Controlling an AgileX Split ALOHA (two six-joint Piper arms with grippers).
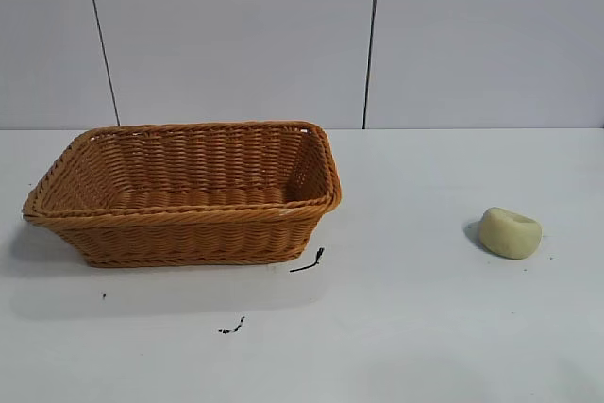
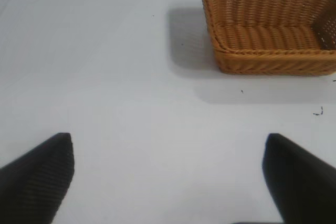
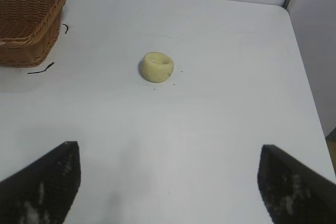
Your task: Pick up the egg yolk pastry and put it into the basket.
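The egg yolk pastry (image 1: 510,232), a small pale yellow lump with a dimpled face, lies on the white table at the right. It also shows in the right wrist view (image 3: 157,67). The orange-brown wicker basket (image 1: 184,219) stands at the left, with nothing seen inside; it also shows in the left wrist view (image 2: 273,59) and at the edge of the right wrist view (image 3: 26,40). My right gripper (image 3: 169,148) is open and empty, well short of the pastry. My left gripper (image 2: 168,140) is open and empty, away from the basket. Neither gripper shows in the exterior view.
Small black scraps (image 1: 309,261) lie on the table by the basket's near right corner, and another scrap (image 1: 232,327) nearer the front. The table's far right edge (image 3: 302,61) meets a grey wall panel.
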